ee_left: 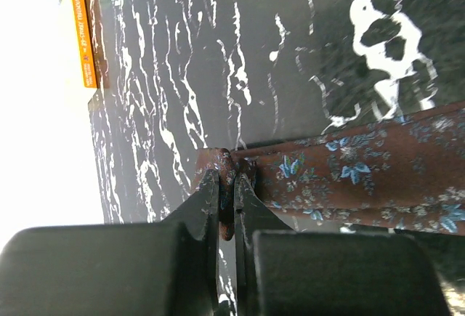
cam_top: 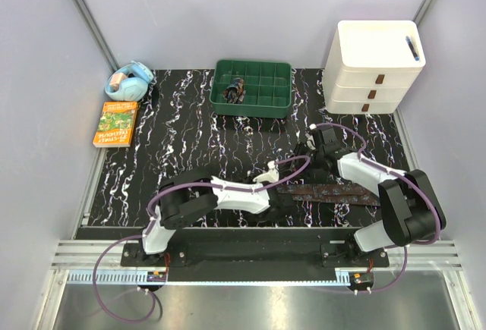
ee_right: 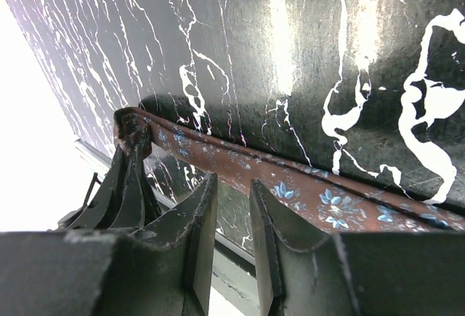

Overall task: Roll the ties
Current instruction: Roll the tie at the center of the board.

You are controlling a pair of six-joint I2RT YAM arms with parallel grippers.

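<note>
A black mat with white marble veining (cam_top: pixel 190 148) covers the table. Over its near half reach the two arms, white and black with purple cables: the left arm (cam_top: pixel 228 193) stretches toward the middle, and the right arm (cam_top: pixel 372 174) folds back from the right edge.

At the far right corner stands a white plastic unit of three stacked drawers (cam_top: pixel 376 64). At the far middle lies a green plastic tray divided into square compartments (cam_top: pixel 253 110).

The long narrow necktie of dark brown cloth with small blue flowers (cam_top: pixel 334 193) lies flat on the near part of the mat, stretched left to right between the two arms. One end is at the centre and the other is toward the right arm's base.

An orange paperback book (cam_top: pixel 115 124) rests at the mat's left edge, with a pale blue rounded object (cam_top: pixel 129 81) just beyond it.

The left gripper (ee_left: pixel 227 192) has its jaws pressed together on the necktie's central end — the cloth is folded up between the fingertips. The right gripper (ee_right: pixel 232 207) is close beside it, over the same end of the cloth. Its jaws are partly spread with nothing between them, and I cannot tell whether they touch the cloth.

A small dark bundle (cam_top: pixel 235 89) sits in one of the tray's left compartments — too small to identify.
</note>
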